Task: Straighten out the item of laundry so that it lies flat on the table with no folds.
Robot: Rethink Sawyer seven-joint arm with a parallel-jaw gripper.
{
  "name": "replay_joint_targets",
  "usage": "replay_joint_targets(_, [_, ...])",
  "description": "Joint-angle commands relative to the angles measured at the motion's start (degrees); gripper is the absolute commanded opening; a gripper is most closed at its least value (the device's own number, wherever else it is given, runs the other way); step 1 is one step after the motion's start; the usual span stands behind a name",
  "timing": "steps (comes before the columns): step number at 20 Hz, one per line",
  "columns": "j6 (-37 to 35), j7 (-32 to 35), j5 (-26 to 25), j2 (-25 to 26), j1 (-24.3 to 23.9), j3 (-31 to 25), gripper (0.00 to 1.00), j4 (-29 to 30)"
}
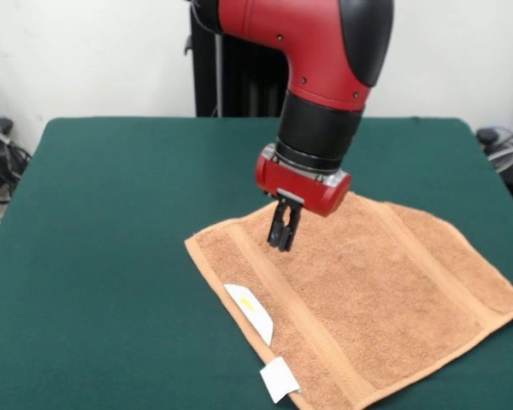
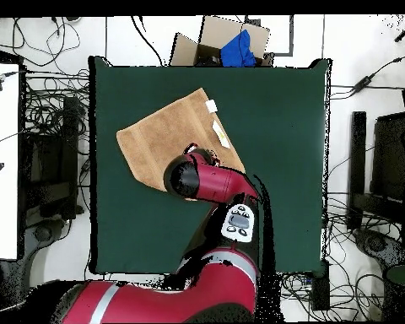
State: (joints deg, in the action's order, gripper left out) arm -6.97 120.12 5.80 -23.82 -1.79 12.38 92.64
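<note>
Front view: one towel, one gripper, one desk.
Spread almost flat at near right; two white tags along left edge; jaws together, just above towel's far-left part.

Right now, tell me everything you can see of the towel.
The towel is light orange-brown terry, roughly square, with woven bands near two ends. It lies spread on the green table, turned at an angle, mostly flat. Two white tags show at one edge: one lies on the towel, the other sticks out past its edge. The gripper points down at it, fingers close together; contact is unclear.
</note>
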Motion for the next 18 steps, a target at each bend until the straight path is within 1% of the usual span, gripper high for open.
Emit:
replay_joint_targets(1, [2.4,5.1,-2.6,2.1,-1.2,-4.9,0.00,1.6])
replay_joint_targets(12, [1.5,4.2,-3.1,2.4,-1.1,-4.9,0.00,0.9])
replay_joint_targets(18, [4.8,5.6,-2.6,3.5,-1.5,-6.3,0.00,-0.7])
